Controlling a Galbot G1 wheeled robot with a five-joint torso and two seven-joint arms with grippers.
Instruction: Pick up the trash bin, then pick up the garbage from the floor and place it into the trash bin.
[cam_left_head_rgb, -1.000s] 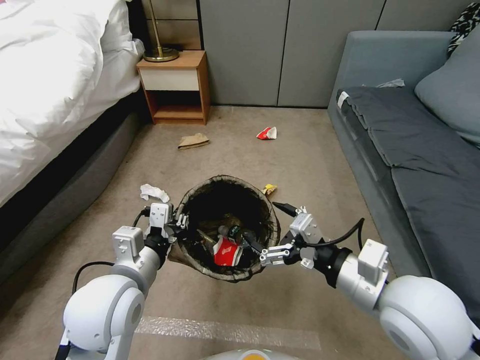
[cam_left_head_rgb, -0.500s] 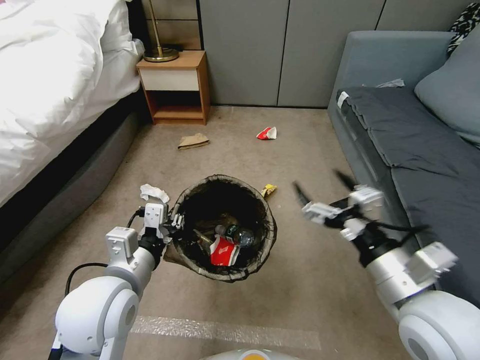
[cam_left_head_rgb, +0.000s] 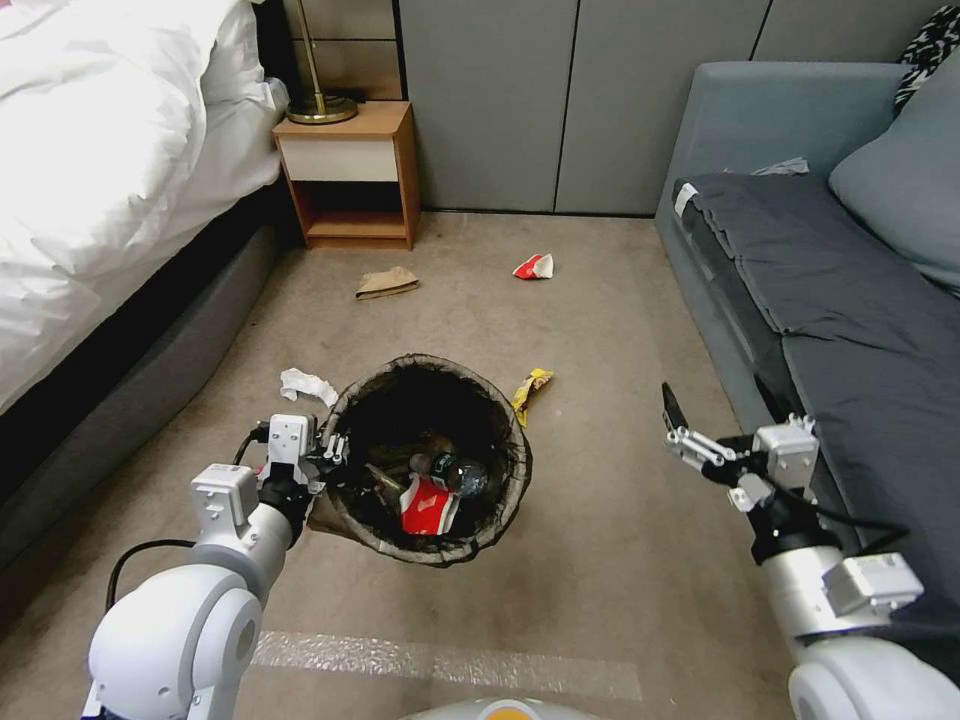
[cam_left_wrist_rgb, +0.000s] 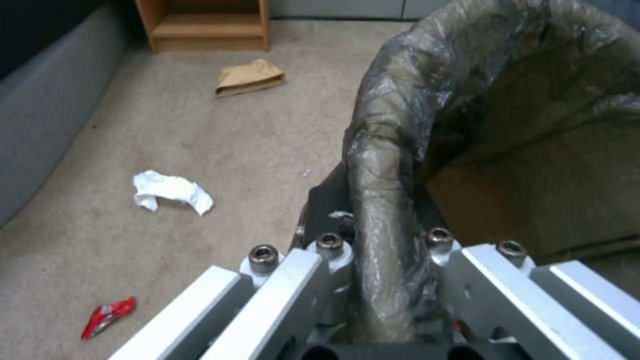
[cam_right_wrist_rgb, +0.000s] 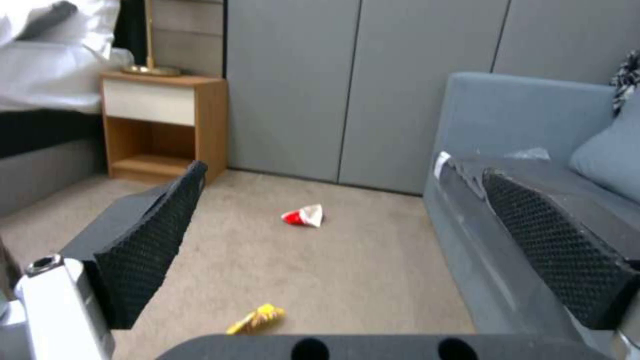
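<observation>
The trash bin (cam_left_head_rgb: 512, 470), with its dark liner, hangs from my left gripper (cam_left_head_rgb: 325, 455), which is shut on the rim (cam_left_wrist_rgb: 380, 150) at the bin's left side. Inside lie a red-and-white wrapper (cam_left_head_rgb: 425, 500) and a clear bottle (cam_left_head_rgb: 458, 470). My right gripper (cam_left_head_rgb: 715, 402) is open and empty, to the right of the bin near the sofa front; its pads (cam_right_wrist_rgb: 153, 240) stand wide apart. Garbage on the floor: a yellow snack bag (cam_left_head_rgb: 530, 385) by the bin's far right, a white tissue (cam_left_head_rgb: 306, 384), brown paper (cam_left_head_rgb: 386, 283), a red-and-white wrapper (cam_left_head_rgb: 534, 265) and a slim red wrapper (cam_left_wrist_rgb: 107, 315).
A bed (cam_left_head_rgb: 110, 150) runs along the left and a grey sofa (cam_left_head_rgb: 830, 300) along the right. A wooden nightstand (cam_left_head_rgb: 350, 175) with a lamp stands at the back wall. Open carpet lies between the bin and the sofa.
My right gripper has drawn back from over the bin to the right, toward the sofa, leaving the bottle inside. The left arm and bin have shifted slightly left.
</observation>
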